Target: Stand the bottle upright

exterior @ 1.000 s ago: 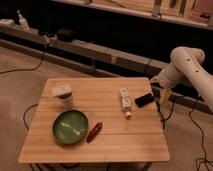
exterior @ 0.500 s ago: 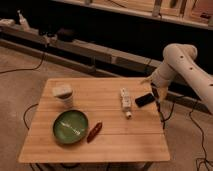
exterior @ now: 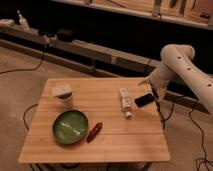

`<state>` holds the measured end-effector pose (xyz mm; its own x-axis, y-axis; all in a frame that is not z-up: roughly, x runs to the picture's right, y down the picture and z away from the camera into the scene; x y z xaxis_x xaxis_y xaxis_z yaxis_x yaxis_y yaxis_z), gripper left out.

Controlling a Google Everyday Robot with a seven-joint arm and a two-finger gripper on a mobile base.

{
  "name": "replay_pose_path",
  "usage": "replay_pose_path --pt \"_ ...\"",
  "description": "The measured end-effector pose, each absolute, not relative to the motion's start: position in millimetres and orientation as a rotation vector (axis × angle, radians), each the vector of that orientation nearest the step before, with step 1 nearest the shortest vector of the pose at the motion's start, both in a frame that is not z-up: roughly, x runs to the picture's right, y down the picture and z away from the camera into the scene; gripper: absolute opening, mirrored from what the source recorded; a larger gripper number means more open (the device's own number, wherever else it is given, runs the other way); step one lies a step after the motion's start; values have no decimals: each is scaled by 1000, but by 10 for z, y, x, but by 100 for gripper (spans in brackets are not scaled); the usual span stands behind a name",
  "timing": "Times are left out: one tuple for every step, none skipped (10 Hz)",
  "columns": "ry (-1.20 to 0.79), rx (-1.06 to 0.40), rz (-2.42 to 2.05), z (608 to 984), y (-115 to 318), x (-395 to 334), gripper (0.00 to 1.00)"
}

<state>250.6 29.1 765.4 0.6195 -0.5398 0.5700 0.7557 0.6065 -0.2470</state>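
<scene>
Tool (exterior: 155,95) high over the edge of the surface (exterior: 125,145), at the end of the pale arm (exterior: 176,59) bending down toward it. Spread wide, nothing between the fingers, nothing touched as far as can be told.

Camera view, the only one to go by. Just beside the tool, toward the middle of the surface: black phone (exterior: 145,100), lying flat. Past the phone from the tool, near but apart: bottle (exterior: 124,98), on its side. White body with a pale label, narrower cap (exterior: 129,114) pointing toward the near edge, base toward the far edge. Not upright, not gripped. Well apart from the tool, across the surface: white cup (exterior: 63,94), green bowl (exterior: 70,127), red-brown oblong object (exterior: 94,131) next to the bowl.

Judged step: the approach, before any grasp. Task hardly begun, with the bottle lying flat and the whole of the lift and tilt left to do.

Next move, as a judgement: carry the tool over the phone without nudging it, then come down with the fingers set across the bottle's body. Close on it, tip it cap-up, set the base flat on bare wood, let go. Likely to roll if pushed from one side, so best to take it squarely.
</scene>
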Motion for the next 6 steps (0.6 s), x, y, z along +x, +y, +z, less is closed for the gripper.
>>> replay_pose_path --pt "-514 -495 -853 7649 322 2460 77" --pt "-542 -491 -900 7646 344 2430 77" --pt "-563 -486 -936 7641 359 2411 77" --pt "-569 -485 -944 7641 366 2404 77" --pt "-569 -487 -954 7646 371 2402 77" --pt "-562 -490 -998 7714 367 2415 77"
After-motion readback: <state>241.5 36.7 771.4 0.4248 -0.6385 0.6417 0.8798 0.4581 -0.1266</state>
